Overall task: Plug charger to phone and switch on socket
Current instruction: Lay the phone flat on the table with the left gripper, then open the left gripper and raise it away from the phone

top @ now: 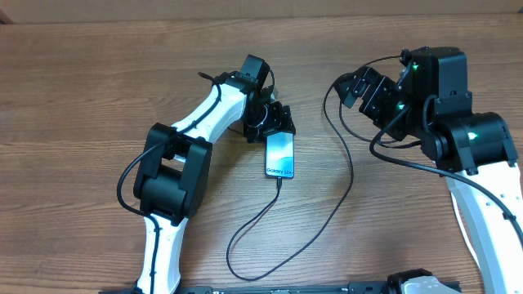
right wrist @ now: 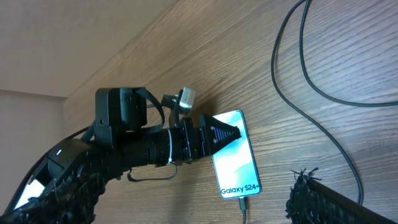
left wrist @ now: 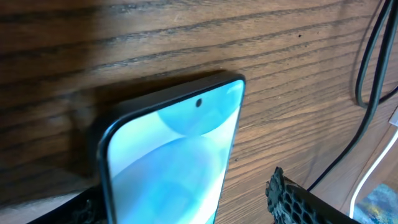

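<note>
The phone lies flat on the wooden table, its teal screen up and the "Galaxy" lettering at its near end. It also shows in the right wrist view and the left wrist view. The charger cable has its tip in the phone's near end, loops toward the front, then runs back under my right arm. Its plug is hidden. My left gripper is open and straddles the phone's far end. My right gripper is open and empty, raised to the right of the phone. The socket is out of view.
A thin white cord shows at the right edge of the left wrist view. My right arm's body stands over the right side of the table. Bare wood lies left of the left arm.
</note>
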